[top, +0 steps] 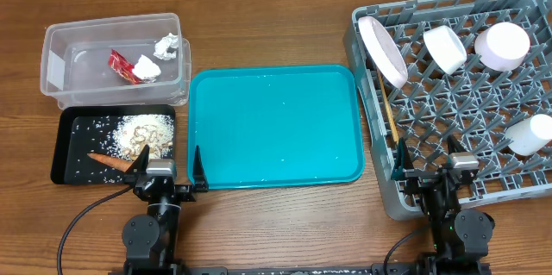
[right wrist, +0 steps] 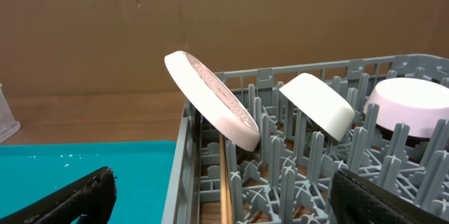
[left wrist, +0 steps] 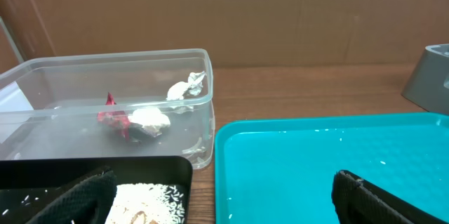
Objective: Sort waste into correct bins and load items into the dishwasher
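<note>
Both grippers hover open and empty at the table's front edge. My left gripper (top: pixel 167 165) (left wrist: pixel 224 203) straddles the gap between the black tray (top: pixel 73 150) and the teal tray. The black tray holds rice scraps (top: pixel 145 133) and a carrot (top: pixel 110 161). The clear tub (top: pixel 60 59) holds a red wrapper (top: pixel 123 66) (left wrist: pixel 112 120) and white tissues (top: pixel 166 46) (left wrist: pixel 151 120). My right gripper (top: pixel 427 159) (right wrist: pixel 224 199) sits over the front left corner of the grey rack (top: pixel 483 111). In the rack stand a plate (top: pixel 382 51) (right wrist: pixel 210 101), a white bowl (top: pixel 445 48), a pink bowl (top: pixel 502 44), a cup (top: pixel 528 134) and chopsticks (top: pixel 388 111) (right wrist: pixel 224 175).
A large teal tray (top: pixel 274 124) (left wrist: pixel 316 161) lies between the bins and the rack, with only a few rice grains on it. A cardboard wall closes the back of the wooden table. Cables trail from both arm bases at the front.
</note>
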Action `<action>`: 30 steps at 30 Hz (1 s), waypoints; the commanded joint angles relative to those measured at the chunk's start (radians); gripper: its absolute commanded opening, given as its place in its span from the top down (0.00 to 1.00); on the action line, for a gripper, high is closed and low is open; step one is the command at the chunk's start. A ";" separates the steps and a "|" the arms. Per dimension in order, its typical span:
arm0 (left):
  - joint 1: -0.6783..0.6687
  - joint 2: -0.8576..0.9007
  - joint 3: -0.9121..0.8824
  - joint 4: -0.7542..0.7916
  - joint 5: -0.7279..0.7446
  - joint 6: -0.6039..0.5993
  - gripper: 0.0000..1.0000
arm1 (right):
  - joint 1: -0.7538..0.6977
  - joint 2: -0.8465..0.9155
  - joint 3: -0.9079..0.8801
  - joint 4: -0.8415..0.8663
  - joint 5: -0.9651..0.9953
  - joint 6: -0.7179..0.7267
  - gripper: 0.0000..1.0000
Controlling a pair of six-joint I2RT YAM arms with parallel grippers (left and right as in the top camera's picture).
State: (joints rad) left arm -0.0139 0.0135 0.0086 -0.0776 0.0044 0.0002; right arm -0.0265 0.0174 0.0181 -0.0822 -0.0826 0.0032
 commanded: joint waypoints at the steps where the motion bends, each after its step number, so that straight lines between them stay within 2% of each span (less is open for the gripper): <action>1: -0.006 -0.009 -0.004 0.002 0.014 0.015 0.00 | -0.007 -0.010 -0.010 0.005 -0.009 -0.004 0.00; 30: -0.006 -0.009 -0.004 0.002 0.014 0.015 0.00 | -0.007 -0.010 -0.010 0.005 -0.009 -0.004 0.00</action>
State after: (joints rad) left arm -0.0139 0.0139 0.0086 -0.0772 0.0044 0.0006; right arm -0.0265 0.0174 0.0181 -0.0818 -0.0826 0.0032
